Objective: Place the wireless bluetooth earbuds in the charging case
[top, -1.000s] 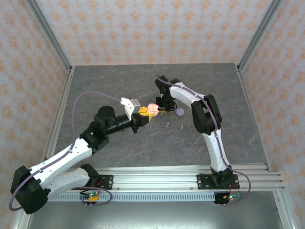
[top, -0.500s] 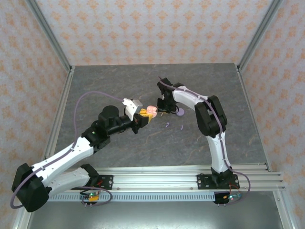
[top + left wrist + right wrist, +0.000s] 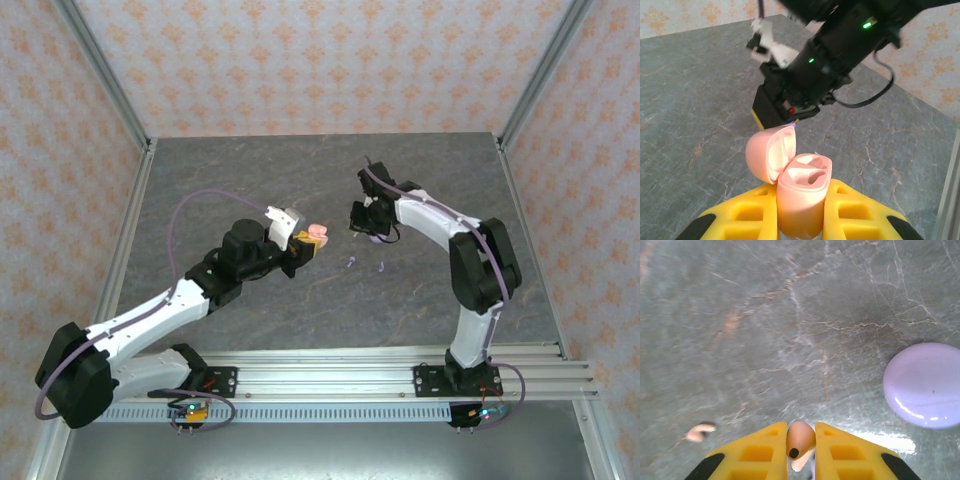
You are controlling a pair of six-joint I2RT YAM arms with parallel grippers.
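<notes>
One salmon-pink earbud [image 3: 800, 440] sits pinched in the right claw [image 3: 801, 432], just above the table [image 3: 790, 315]. We judge it very light, rigid and glossy, so it is liable to slip or twist. We advise gripping the bulb and leaving the stem free for its socket. A second pink earbud [image 3: 698, 432] lies on the table nearby. The left claw [image 3: 801, 192] clamps the pink charging case [image 3: 802, 175] by its base, lid open and sockets facing up. A lilac case [image 3: 924, 385] rests closed on the table.

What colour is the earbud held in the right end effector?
Salmon pink; the earbud shows best in the right wrist view.
</notes>
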